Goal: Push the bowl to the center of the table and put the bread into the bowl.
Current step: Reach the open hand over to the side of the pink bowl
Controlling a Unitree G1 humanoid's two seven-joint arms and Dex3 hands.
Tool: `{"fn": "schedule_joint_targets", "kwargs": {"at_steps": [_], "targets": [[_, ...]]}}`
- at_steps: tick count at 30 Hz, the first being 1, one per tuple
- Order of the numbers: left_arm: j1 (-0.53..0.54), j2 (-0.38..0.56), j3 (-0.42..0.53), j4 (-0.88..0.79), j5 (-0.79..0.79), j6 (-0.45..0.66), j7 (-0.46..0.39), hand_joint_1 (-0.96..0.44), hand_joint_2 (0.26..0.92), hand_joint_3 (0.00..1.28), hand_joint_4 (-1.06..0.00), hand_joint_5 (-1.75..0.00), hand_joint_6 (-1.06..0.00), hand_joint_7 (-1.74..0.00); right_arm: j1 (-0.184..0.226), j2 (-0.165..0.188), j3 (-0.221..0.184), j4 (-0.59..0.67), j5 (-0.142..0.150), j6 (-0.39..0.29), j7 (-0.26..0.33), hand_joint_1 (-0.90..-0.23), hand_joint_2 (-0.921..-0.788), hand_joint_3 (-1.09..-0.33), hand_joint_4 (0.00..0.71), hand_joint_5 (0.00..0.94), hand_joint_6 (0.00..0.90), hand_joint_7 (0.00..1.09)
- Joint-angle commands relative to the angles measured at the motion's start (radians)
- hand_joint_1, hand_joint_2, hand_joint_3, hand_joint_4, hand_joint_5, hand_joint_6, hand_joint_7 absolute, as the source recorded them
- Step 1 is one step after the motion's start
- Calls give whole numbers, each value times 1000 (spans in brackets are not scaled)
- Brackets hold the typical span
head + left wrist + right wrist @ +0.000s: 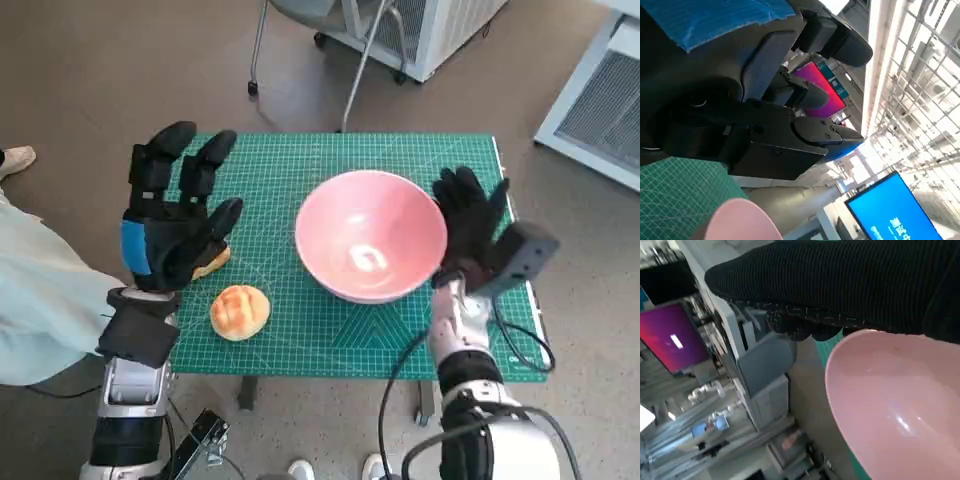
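Note:
A pink bowl (370,236) stands empty near the middle of the green cutting mat (300,170), a little to the right. My right hand (472,220) in its black glove rests flat against the bowl's right rim, fingers spread; the bowl (895,405) fills the right wrist view below the glove. A round golden bread roll (240,312) lies near the mat's front left. Another bread piece (212,262) is partly hidden under my left hand (172,212), which hovers above it with fingers apart, holding nothing. The bowl's rim (740,222) shows in the left wrist view.
The mat covers the small table, whose right edge (520,300) is just beyond my right hand. A person's pale clothing (35,300) is at the left. Chair legs (350,90) and white cabinets (600,90) stand behind the table.

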Motion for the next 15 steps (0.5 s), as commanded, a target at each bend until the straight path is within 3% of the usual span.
{"fn": "schedule_joint_targets", "kwargs": {"at_steps": [1, 9, 15], "targets": [[24, 6, 10, -28, 10, 12, 13, -16, 877, 273, -142, -759, -86, -991, -7, 21, 8, 21, -14, 36, -35, -350, -889, -715, 380, 8, 226, 710], [41, 7, 14, -47, 15, 23, 18, -16, 869, 290, -150, -758, -93, -980, -22, 28, 45, 25, -61, 67, -75, -408, -881, -744, 393, 8, 242, 640], [54, 22, 25, -50, 3, 25, 2, -21, 865, 296, -157, -762, -100, -964, -27, 4, 64, 19, -88, 72, -82, -420, -882, -747, 390, 4, 247, 625]]}}
